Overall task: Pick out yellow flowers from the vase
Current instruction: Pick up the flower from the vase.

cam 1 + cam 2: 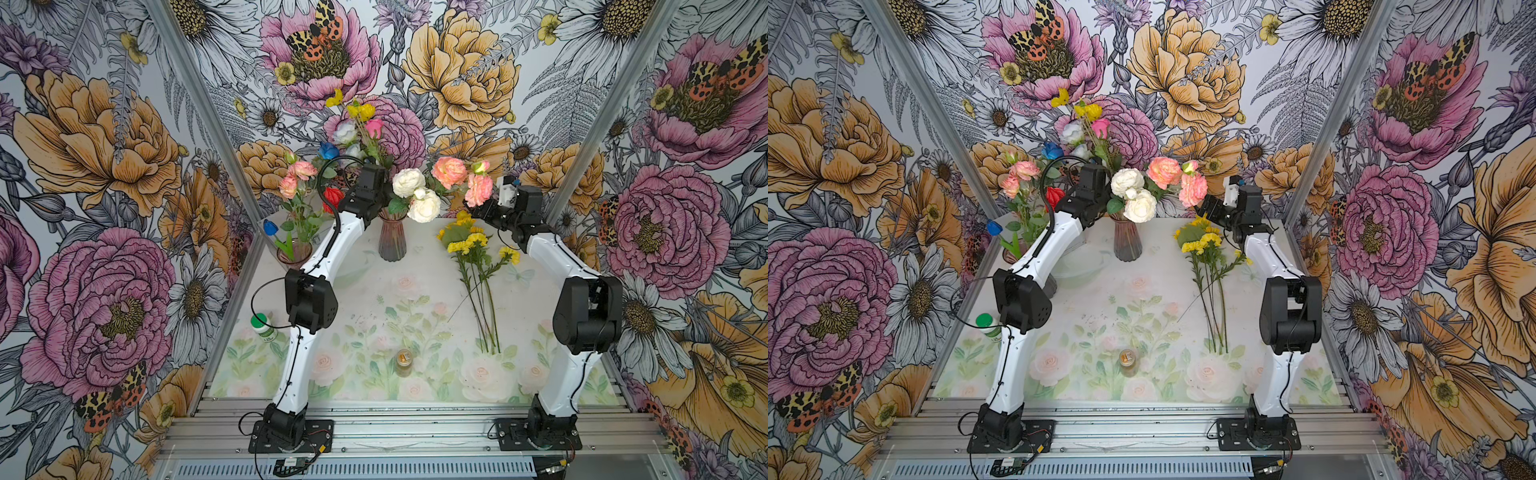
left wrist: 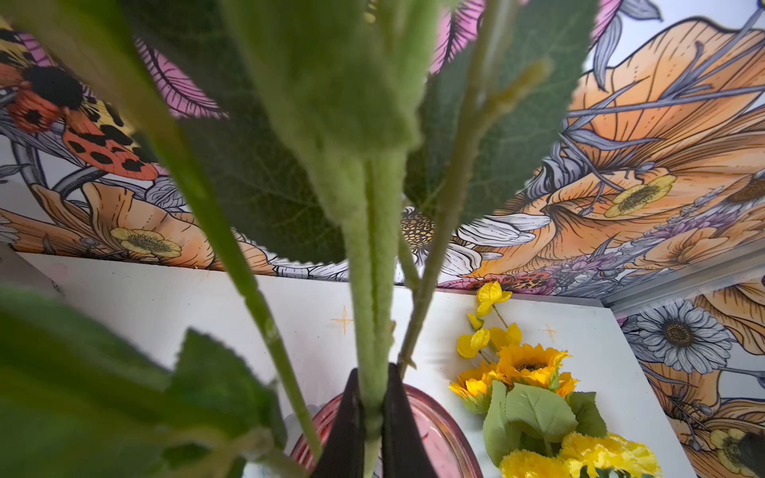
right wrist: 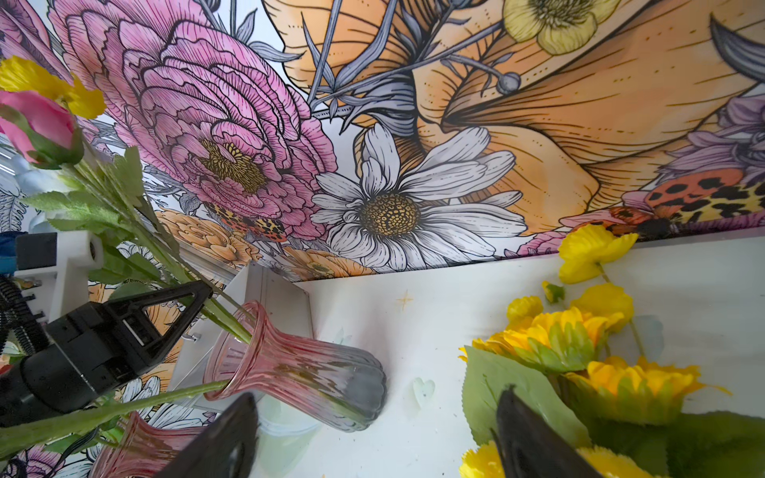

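1. The left claw [image 2: 374, 372] is clamped on a fuzzy pale-green stem [image 2: 368, 265], one black finger on each side. It grips just above the rim of the pink ribbed glass vase [image 2: 434, 418] directly beneath it.
2. High above the claw, the bright yellow ruffled poppy-like heads [image 1: 361, 111] top the bunch in both top views. The pinched stem probably carries them, though leaves hide the run between claw and bloom.
3. Crowding the claw on either side are a smooth green stem [image 2: 248, 285] and broad dark leaves [image 2: 265, 186]. These would likely drag along if the pull is skewed.
4. The draw is best made along the stem's own line, up and away from the rim. It should go slowly until the cut end clears the glass, since the narrow vase could tip.
5. The right claw [image 3: 377, 395] stands wide open and empty, off to the left claw's right. It hangs over the edge of the heap of sunflowers and yellow sprays [image 1: 473, 243] lying on the white flower-printed tabletop [image 1: 374, 291], so it is free to steady the vase.
6. Once the stem is out, it belongs on that heap, laid alongside the other stems.
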Tool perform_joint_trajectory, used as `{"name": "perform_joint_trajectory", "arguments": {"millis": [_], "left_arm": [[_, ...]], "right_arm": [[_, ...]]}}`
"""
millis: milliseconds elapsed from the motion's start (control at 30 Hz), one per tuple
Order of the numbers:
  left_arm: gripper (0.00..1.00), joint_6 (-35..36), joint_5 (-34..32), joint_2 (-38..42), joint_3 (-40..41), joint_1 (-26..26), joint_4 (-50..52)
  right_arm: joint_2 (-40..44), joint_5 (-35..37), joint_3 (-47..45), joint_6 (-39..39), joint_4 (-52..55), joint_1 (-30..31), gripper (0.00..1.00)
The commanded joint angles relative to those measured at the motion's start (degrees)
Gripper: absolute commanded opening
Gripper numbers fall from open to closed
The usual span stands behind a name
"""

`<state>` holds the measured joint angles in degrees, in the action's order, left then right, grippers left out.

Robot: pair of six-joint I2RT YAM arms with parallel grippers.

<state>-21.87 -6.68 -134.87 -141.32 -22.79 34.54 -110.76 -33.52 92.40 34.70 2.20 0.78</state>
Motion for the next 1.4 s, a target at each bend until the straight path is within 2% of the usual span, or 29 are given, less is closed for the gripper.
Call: {"name": "perform_joint_trajectory", "arguments": {"millis": [0,333,433,600,867,1367], "left_arm": [[0.07,1.91,-1.45,2.15,0.11,-1.07,0.18],[0.08,6.15,-4.62,9.24,6.58,-1.85,1.23],[0.03,7.25,-4.89,11.44,8.78,-1.82,1.22],[0.02,8.88,-7.69,13.98,10.47,-1.81,1.23],[0.0,10.7,-8.43,15.85,8.77,-1.89,1.22],[0.0,16.53,-9.22,16.01,-1.67,-3.95,2.63]], "right_arm": [[1.07,-1.17,-0.2,0.5,-1.97,-0.16,0.9],[1.62,-2.21,-1.06,1.86,-3.49,-0.16,0.9],[1.91,-2.3,-1.27,2.02,-3.85,-0.16,0.9],[1.95,-2.69,-1.32,2.46,-4.22,-0.07,0.89],[2.22,-3.06,-1.6,2.65,-4.48,0.01,0.89],[3.38,-3.32,-2.39,2.53,-4.88,0.1,0.89]]}}
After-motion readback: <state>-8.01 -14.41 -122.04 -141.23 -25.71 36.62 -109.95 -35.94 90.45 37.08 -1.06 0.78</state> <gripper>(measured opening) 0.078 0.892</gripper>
